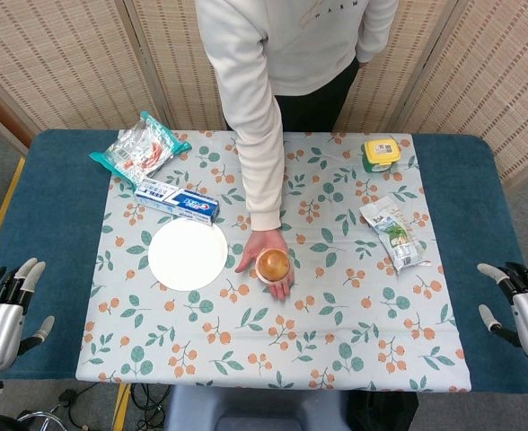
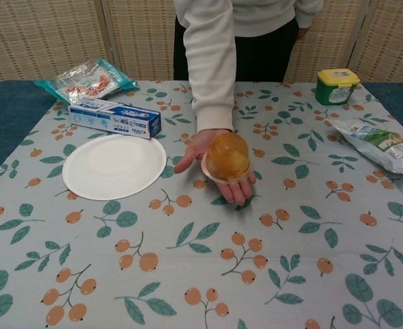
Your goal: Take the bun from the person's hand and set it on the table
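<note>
bun (image 1: 274,264) on person's palm (image 1: 266,259), left hand (image 1: 8,310), right hand (image 1: 520,305) well apart

White paper plate (image 2: 114,166) left of centre on the floral tablecloth (image 2: 188,274). Toothpaste box (image 2: 115,118) just behind it, red-and-teal snack bag (image 2: 85,79) further back. Right side: green tub with yellow lid (image 2: 337,86), foil pouch (image 2: 383,145) lying flat.

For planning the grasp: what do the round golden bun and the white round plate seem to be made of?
The round golden bun looks like glossy baked dough, perhaps under clear wrap, since its top shines. The white round plate looks like matte paper or thin plastic: flat, dull, without glare.
</note>
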You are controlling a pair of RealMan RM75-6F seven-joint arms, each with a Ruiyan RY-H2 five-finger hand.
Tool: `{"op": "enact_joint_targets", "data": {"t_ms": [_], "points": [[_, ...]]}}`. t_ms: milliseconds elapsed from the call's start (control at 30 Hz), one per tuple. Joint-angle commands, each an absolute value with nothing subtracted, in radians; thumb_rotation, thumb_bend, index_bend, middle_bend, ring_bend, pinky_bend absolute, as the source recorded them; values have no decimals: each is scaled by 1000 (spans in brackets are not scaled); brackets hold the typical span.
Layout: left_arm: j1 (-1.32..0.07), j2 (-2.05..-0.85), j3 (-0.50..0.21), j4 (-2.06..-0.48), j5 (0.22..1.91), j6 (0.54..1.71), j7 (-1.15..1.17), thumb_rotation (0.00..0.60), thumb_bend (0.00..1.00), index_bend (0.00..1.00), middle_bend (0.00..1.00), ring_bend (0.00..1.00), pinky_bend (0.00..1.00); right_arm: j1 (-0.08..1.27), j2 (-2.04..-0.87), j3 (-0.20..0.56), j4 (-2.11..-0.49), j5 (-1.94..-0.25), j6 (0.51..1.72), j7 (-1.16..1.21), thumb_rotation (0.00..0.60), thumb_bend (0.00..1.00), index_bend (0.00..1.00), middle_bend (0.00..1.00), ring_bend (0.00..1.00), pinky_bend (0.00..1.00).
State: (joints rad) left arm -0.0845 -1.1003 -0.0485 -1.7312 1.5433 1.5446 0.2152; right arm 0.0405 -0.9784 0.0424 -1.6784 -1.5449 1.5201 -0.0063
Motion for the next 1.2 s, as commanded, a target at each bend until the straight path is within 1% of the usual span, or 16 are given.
{"op": "enact_joint_targets", "data": {"t_ms": [33, 400, 600, 800, 933, 967, 1067, 1200], "points": [[-86, -1097, -45, -1737, 1539, 1535, 221, 600, 278, 38, 39, 112, 63, 39, -978, 42, -1678, -1545, 1521, -7, 600, 308, 238, 305, 177, 272], [-90, -1098, -46, -1741, 1536, 1527, 227, 600, 278, 38, 38, 112, 64, 35, -974, 41, -1684, -1550, 1528, -8, 600, 308, 238, 305, 177, 272], [-92, -1101, -47, -1743, 1534, 1525, 229, 600, 278, 38, 38, 111, 64, 78, -959, 48, -1716, -1590, 1488, -30, 600, 308, 238, 303, 177, 272], [-87, -1103, -44, -1741, 1538, 1532, 223, 600, 278, 38, 39, 111, 64, 192, -941, 77, -1797, -1642, 1368, -83, 600, 308, 238, 293, 177, 272], [-80, -1103, -39, -1738, 1541, 1540, 218, 600, 278, 38, 38, 112, 64, 290, -949, 106, -1859, -1636, 1244, -119, 600, 307, 236, 271, 177, 272], [-78, -1103, -38, -1737, 1543, 1542, 216, 600, 278, 38, 38, 111, 64, 312, -952, 111, -1872, -1628, 1213, -133, 600, 305, 229, 262, 177, 272], [-73, -1101, -36, -1735, 1547, 1550, 212, 600, 278, 38, 39, 111, 64, 386, -972, 132, -1908, -1596, 1109, -179, 600, 287, 164, 221, 177, 272], [-67, -1101, -34, -1732, 1546, 1555, 205, 600, 278, 38, 39, 111, 64, 481, -1026, 161, -1916, -1537, 988, -218, 600, 269, 118, 186, 166, 272]]}}
